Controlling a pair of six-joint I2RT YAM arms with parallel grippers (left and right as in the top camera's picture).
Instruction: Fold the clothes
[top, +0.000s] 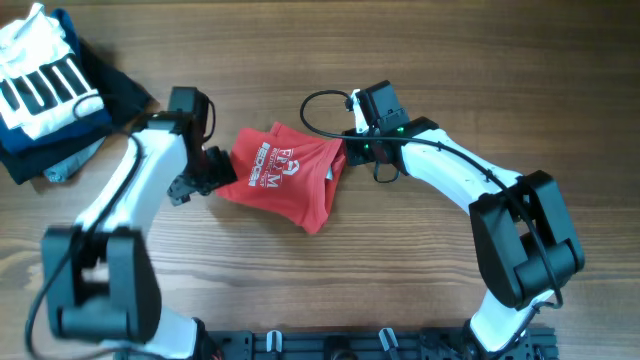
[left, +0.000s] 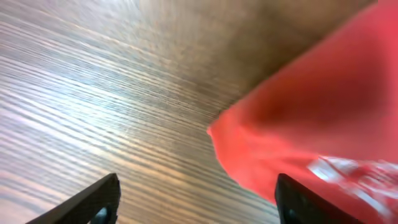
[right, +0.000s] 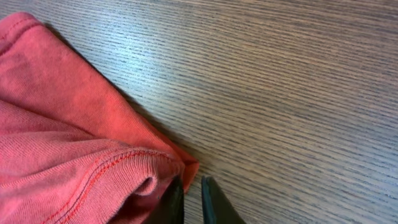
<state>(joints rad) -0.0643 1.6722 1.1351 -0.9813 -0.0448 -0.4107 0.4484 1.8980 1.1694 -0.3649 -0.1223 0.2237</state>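
The red T-shirt (top: 285, 178) is being observed lying crumpled and partly folded on the wooden table (top: 400, 290), its white lettering facing up. At the T-shirt's right edge, the right gripper (right: 189, 198) is being held with its fingers together at a hemmed corner (whether fabric is being pinched cannot be told). At the T-shirt's left edge, the left gripper (top: 212, 170) is being held with its fingers spread wide, one fingertip over the red cloth, nothing being grasped. Well off to the T-shirt's left, a white black-striped garment (top: 40, 75) is lying atop navy folded clothes (top: 105, 100).
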